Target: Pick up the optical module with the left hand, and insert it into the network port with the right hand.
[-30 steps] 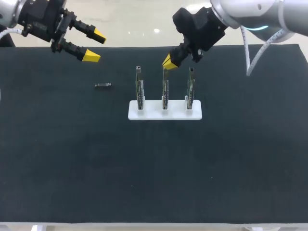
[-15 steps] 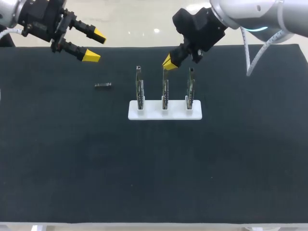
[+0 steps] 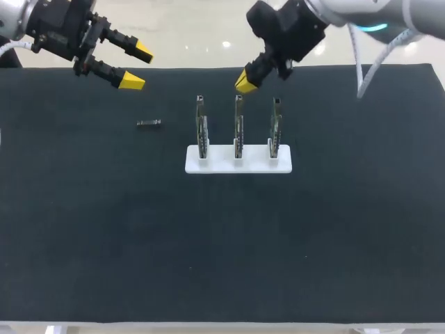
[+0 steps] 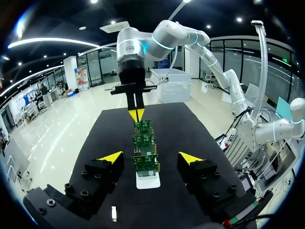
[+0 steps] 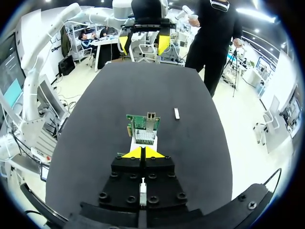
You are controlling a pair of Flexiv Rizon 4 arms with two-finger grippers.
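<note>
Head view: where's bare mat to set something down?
Bare: the whole near half of the mat in front of the white base, and the right side beyond the boards. Crowded: far strip, with optical module, left gripper, right gripper above the boards.

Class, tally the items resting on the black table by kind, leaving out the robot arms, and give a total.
Upright green circuit boards: 3
White rectangular plastic stand: 1
Small grey metal optical module: 1
Total: 5
</note>
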